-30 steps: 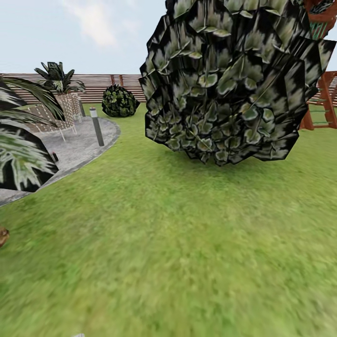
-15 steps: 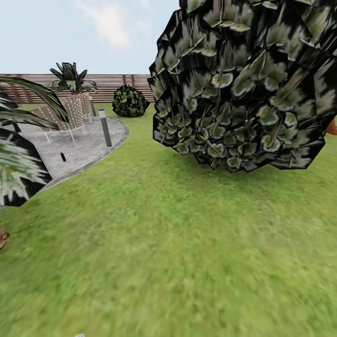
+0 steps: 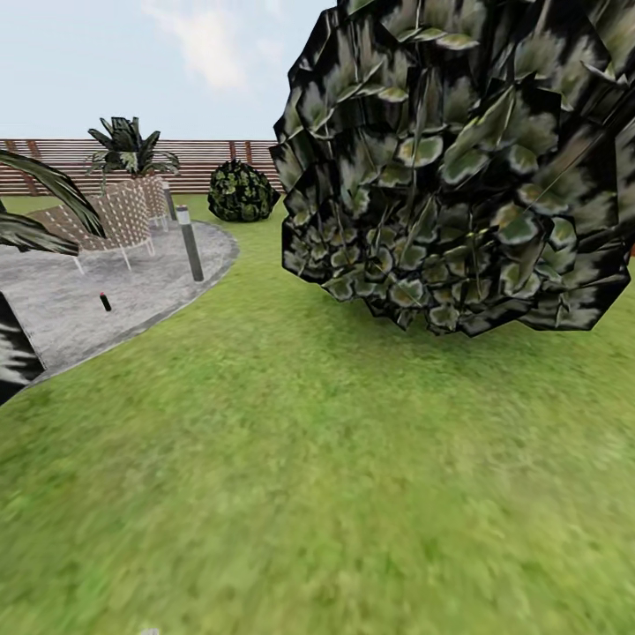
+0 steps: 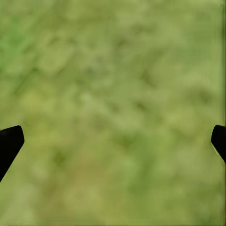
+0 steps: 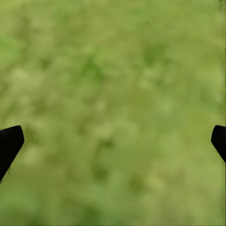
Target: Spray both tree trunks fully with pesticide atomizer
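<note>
A small dark bottle with a reddish top, the pesticide atomizer (image 3: 105, 302), stands on the grey paved patio (image 3: 150, 278) at the left of the head view, far from me. Both trees with their trunks are out of view. In the left wrist view, my left gripper (image 4: 113, 141) is open over blurred grass, its black fingertips (image 4: 9, 143) wide apart with nothing between them. My right gripper (image 5: 113, 141) is likewise open over grass, with nothing between its fingertips (image 5: 9, 143).
A large round dark-leaved bush (image 3: 450, 168) looms close at the upper right. On the patio stand a grey lamp post (image 3: 190, 242) and a woven chair (image 3: 110, 220). Dark fronds (image 3: 35, 207) hang at the left edge. A smaller bush (image 3: 241, 191) sits before the slat fence (image 3: 198, 159).
The camera has moved: the big bush looms larger, the fronds at the left have slid toward the edge, and the atomizer on the patio is still in sight.
</note>
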You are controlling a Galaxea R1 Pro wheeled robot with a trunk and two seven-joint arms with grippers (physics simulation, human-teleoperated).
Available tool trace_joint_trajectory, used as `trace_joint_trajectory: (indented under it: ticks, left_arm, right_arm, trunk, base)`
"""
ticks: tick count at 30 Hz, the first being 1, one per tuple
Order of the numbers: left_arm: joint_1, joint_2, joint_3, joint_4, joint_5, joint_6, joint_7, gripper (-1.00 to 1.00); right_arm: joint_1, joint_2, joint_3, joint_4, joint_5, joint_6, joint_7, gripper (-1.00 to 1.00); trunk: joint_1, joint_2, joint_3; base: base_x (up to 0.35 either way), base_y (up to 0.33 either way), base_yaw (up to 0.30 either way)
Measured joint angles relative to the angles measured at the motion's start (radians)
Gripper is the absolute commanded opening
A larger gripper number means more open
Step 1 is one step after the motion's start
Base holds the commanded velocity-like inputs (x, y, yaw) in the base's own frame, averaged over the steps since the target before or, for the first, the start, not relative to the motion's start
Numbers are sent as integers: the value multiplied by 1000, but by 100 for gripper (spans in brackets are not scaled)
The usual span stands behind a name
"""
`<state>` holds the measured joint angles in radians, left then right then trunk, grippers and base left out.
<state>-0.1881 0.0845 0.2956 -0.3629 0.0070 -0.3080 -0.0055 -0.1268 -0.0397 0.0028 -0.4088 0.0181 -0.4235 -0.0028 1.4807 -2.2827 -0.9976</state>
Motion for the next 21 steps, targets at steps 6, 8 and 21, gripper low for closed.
trace_joint_trajectory:
  ticks: [6, 8, 21]
  left_arm:
    - [0, 0, 0, 0, 0, 0, 0, 100]
    - [0, 0, 0, 0, 0, 0, 0, 100]
    - [0, 0, 0, 0, 0, 0, 0, 100]
  right_arm:
    - [0, 0, 0, 0, 0, 0, 0, 100]
    - [0, 0, 0, 0, 0, 0, 0, 100]
    - [0, 0, 1, 0, 0, 0, 1, 100]
  trunk:
    - [0, 0, 0]
    - [0, 0, 0]
    - [0, 0, 0]
  base:
    - [340, -6, 0]
    - [340, -1, 0]
    - [340, 0, 227]
